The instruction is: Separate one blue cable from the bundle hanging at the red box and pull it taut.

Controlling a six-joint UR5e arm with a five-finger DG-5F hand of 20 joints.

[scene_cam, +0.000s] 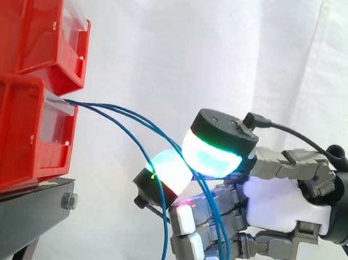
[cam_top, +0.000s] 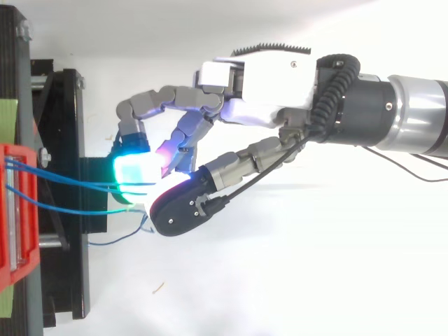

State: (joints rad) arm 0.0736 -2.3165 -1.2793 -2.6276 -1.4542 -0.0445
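Two red bins (scene_cam: 22, 22) (stacked), three blue cables (scene_cam: 104, 105), one black stand (scene_cam: 11, 211), one robot hand (scene_cam: 285, 204).

A robotics lab test bay: a plain white curtain (scene_cam: 172, 41) hangs behind the hand (scene_cam: 285, 210), and just ahead of the hand stacked red bins (scene_cam: 20, 92) sit on a black stand (scene_cam: 18, 212).

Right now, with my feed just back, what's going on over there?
The hand is at the blue cables that come out of the lower red bin on the black stand. Its fingers are curled round several strands, which sag from the bin to the hand and then hang down. One strand droops beside the fingers. Nothing is taut yet, and I cannot tell whether one cable is singled out.
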